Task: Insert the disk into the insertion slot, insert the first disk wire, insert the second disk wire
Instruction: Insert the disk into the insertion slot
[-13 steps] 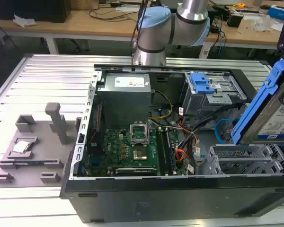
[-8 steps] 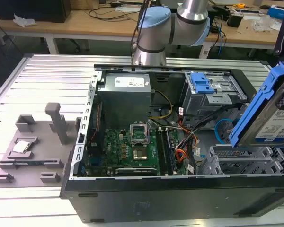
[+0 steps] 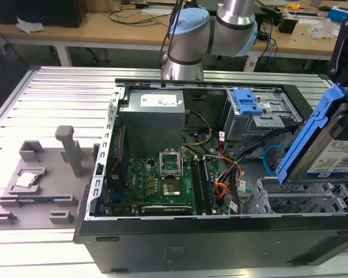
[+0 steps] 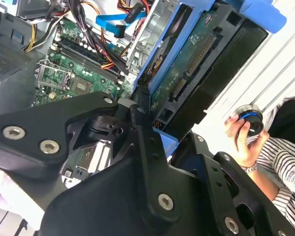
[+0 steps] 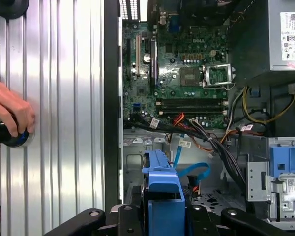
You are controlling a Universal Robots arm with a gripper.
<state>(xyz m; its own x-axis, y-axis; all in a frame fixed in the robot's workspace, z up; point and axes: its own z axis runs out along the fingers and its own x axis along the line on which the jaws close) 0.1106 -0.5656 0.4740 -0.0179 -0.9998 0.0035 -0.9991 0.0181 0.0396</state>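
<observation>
The disk (image 3: 332,145), a grey drive with a white-and-blue label in a bright blue carrier, hangs tilted above the case's right end in the exterior view. My gripper (image 5: 163,219) is shut on it; in the first wrist view the carrier's blue edge (image 5: 162,189) stands between the black fingers (image 5: 130,216). In the second wrist view the disk's underside (image 4: 191,59) shows its green circuit board. The insertion slot (image 3: 296,200), a low grey perforated metal cage, lies just below the disk. Nothing is in it.
The open computer case (image 3: 162,243) holds a green motherboard (image 3: 156,179), a power supply (image 3: 153,107) and loose cables (image 3: 226,174). A taller cage with a blue latch (image 3: 246,104) stands behind the slot. A person's hand (image 5: 10,115) grips a knob on the ribbed table (image 5: 64,123) beside the case.
</observation>
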